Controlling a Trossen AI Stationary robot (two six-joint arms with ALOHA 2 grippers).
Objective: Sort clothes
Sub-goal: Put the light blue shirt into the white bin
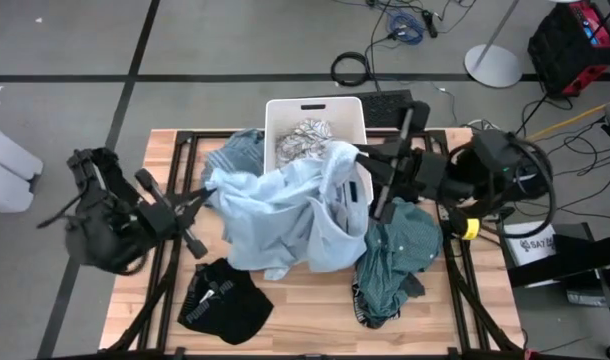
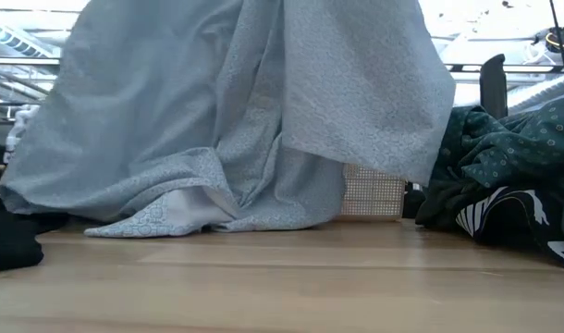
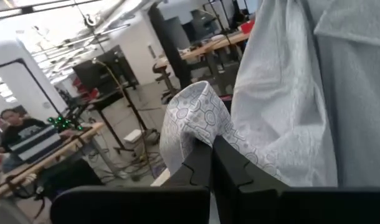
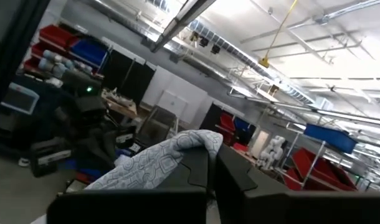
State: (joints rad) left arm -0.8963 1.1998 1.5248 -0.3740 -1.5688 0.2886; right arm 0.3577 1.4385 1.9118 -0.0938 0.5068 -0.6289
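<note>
A light blue patterned garment (image 1: 285, 215) hangs spread between my two grippers over the table's middle; its lower hem (image 2: 199, 217) rests on the wood. My left gripper (image 1: 207, 190) is shut on its left part, my right gripper (image 1: 357, 152) on its right part near the white bin (image 1: 315, 110). A white-grey patterned piece (image 1: 303, 133) lies in the bin. A blue striped piece (image 1: 240, 148) lies behind the garment. A teal green garment (image 1: 397, 255) lies at the right, a black one (image 1: 225, 300) at the near left. No magenta-pink pieces show. My left gripper pinches a bunched fold of the light blue garment (image 3: 193, 118) between its two fingers; the fold bulges out past the fingertips. The cloth hangs away from it in slack folds. My right gripper pinches another fold of the same garment (image 4: 177, 155) between its two shut fingers, raised above the table; the cloth drapes down from it.
The bin stands at the table's far middle, and its mesh wall (image 2: 373, 194) shows behind the hanging cloth. Bare wood (image 1: 305, 320) lies along the near edge between the black and teal garments. The room beyond holds benches, cables and a person (image 3: 15, 127).
</note>
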